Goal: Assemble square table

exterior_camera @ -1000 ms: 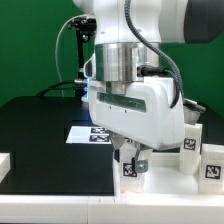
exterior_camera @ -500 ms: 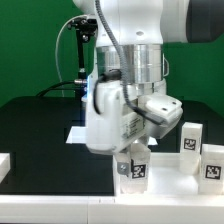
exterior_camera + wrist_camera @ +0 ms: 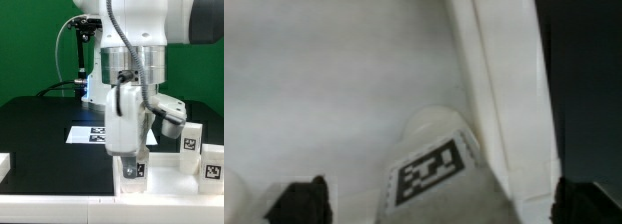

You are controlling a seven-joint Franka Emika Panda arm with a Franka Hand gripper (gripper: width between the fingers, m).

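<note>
The white square tabletop (image 3: 165, 186) lies at the front of the black table, its raised rim (image 3: 502, 90) running alongside the gripper in the wrist view. A short white leg (image 3: 133, 170) with a black-and-white tag stands upright on the tabletop near its corner. My gripper (image 3: 133, 160) is lowered over this leg. In the wrist view the leg (image 3: 441, 165) sits between my two dark fingertips (image 3: 303, 202), with a gap showing on each side, so the jaws stand open around it. Two more tagged legs (image 3: 190, 138) (image 3: 212, 162) stand at the exterior view's right.
The marker board (image 3: 85, 133) lies on the black table behind the gripper. A white part (image 3: 5, 164) sits at the exterior view's left edge. A dark stand with cables (image 3: 80, 55) rises at the back before the green backdrop.
The wrist and gripper have turned about the vertical axis over the leg, from broadside to edge-on in the exterior view. The leg stays upright in the same spot.
</note>
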